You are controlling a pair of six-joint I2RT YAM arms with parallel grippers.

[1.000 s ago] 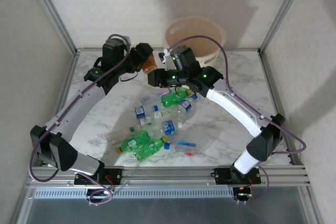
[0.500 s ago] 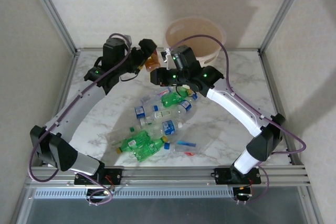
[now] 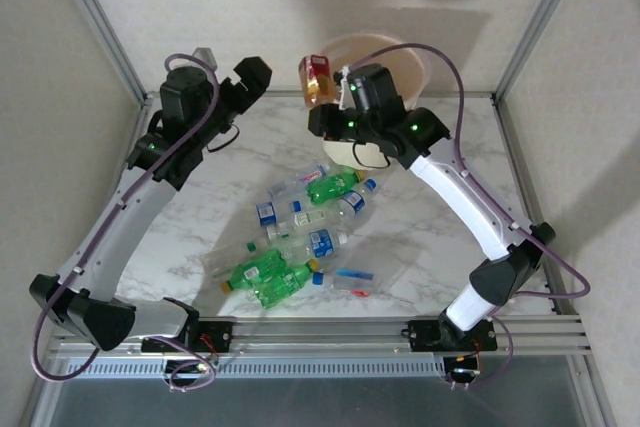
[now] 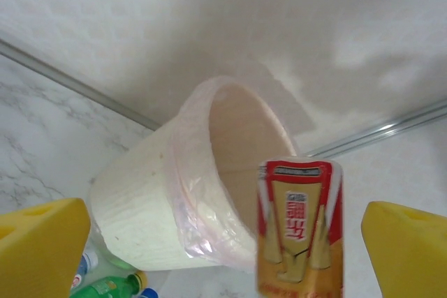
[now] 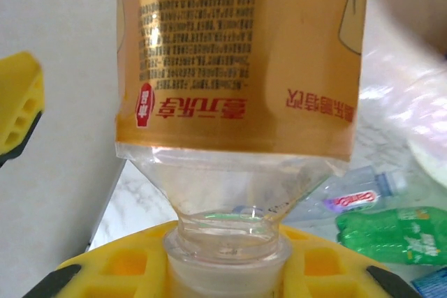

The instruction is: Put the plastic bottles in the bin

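Top external view: open marble (image 3: 222,187) left and right of the central heap, with frame posts at the far corners. One orange bottle (image 3: 317,79), upended and pinched at the neck by the right gripper (image 3: 338,95), just beside the rim of the one bin (image 3: 421,64). Left gripper (image 3: 250,82) spread wide, empty, apart from it. Roughly nine bottles (image 3: 300,237) heaped mid-table, three of them green.

The bin (image 4: 140,207) is matt cream plastic with a finely ribbed wall, lined with a thin, crinkled, translucent pink bag liner (image 4: 195,228). At the bin's mouth, the orange-labelled bottle (image 5: 237,54) has a glossy printed sleeve over clear, smooth plastic (the neck looks almost glassy). On the bin's near side, the table (image 3: 220,177) is smooth and marble-patterned, and the green bottles (image 3: 265,275) are shiny translucent plastic.
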